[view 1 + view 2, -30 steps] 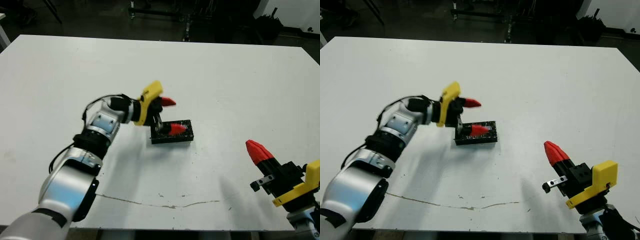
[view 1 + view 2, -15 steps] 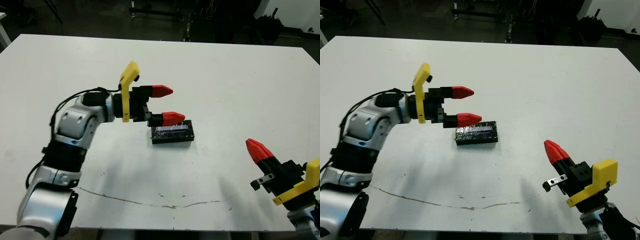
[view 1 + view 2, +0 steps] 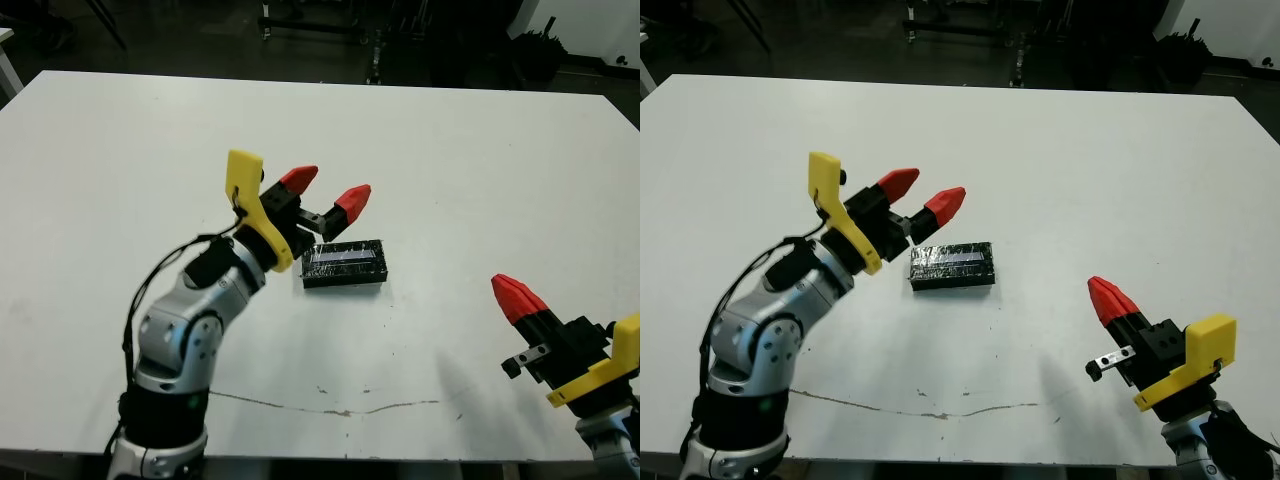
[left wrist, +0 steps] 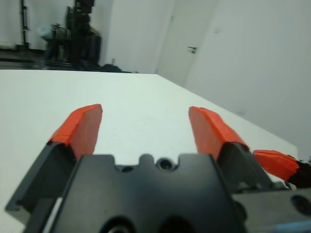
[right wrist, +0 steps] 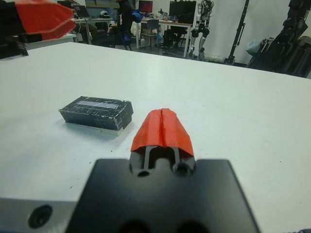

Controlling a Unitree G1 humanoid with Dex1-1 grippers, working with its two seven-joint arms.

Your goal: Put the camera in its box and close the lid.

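The box (image 3: 345,265) sits near the middle of the white table (image 3: 480,160). The shiny black lid (image 5: 97,107) lies flat on top of it, so the box is shut. Only a thin pale strip of the box shows under the lid in the right wrist view. The camera cannot be seen.

The left gripper (image 3: 327,190) is up in the air, above the table. Its two red fingers (image 4: 80,128) are spread wide apart and hold nothing. The box is just beside this gripper, a bit to the right and closer to the robot. The gripper does not touch it. A yellow part (image 3: 250,200) sticks up behind the fingers.

The right gripper (image 3: 1110,300) is near the front right of the table, well apart from the box. Its two red fingers (image 5: 163,128) are pressed together into one point, with nothing between them. The point aims past the box, toward the far side of the table.
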